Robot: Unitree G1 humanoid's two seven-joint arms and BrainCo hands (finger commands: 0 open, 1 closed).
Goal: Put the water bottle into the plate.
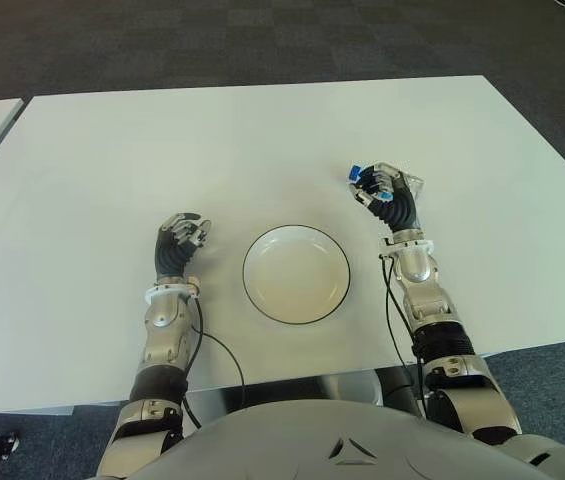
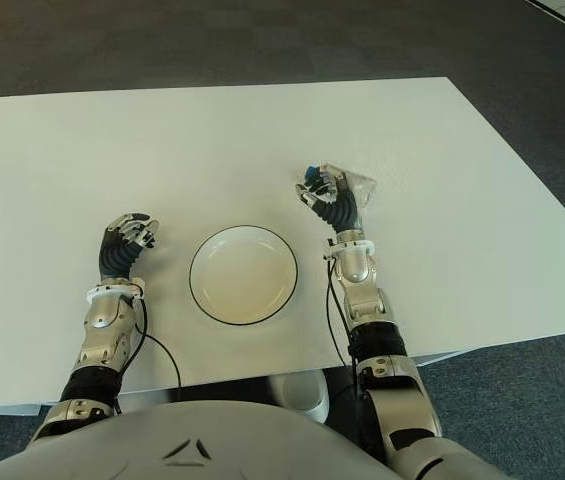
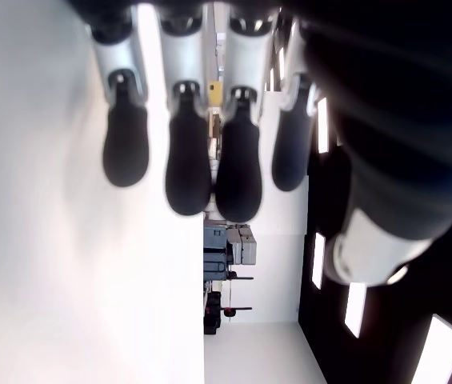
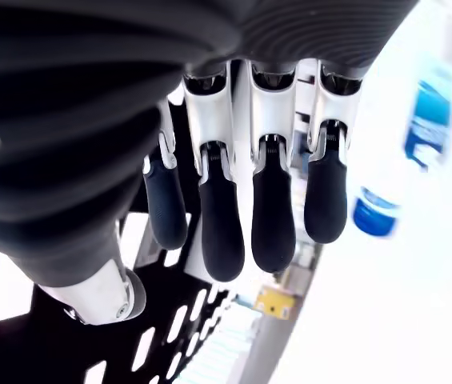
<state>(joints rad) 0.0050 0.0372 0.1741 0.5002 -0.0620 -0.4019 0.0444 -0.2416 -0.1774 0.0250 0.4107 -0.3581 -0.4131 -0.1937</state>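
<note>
A white plate (image 1: 296, 273) with a dark rim sits on the white table (image 1: 262, 140), near its front edge. The water bottle (image 1: 402, 184), clear with a blue cap, lies at about 2 o'clock from the plate, well outside it. The right hand (image 1: 382, 192) is at the bottle with its fingers (image 4: 274, 216) relaxed beside it, not clasping it. The left hand (image 1: 180, 240) shows at 9 o'clock from the plate, fingers loose, holding nothing.

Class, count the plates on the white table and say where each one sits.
1. The plate lies on the table near its front edge, between the left hand and the right hand.
</note>
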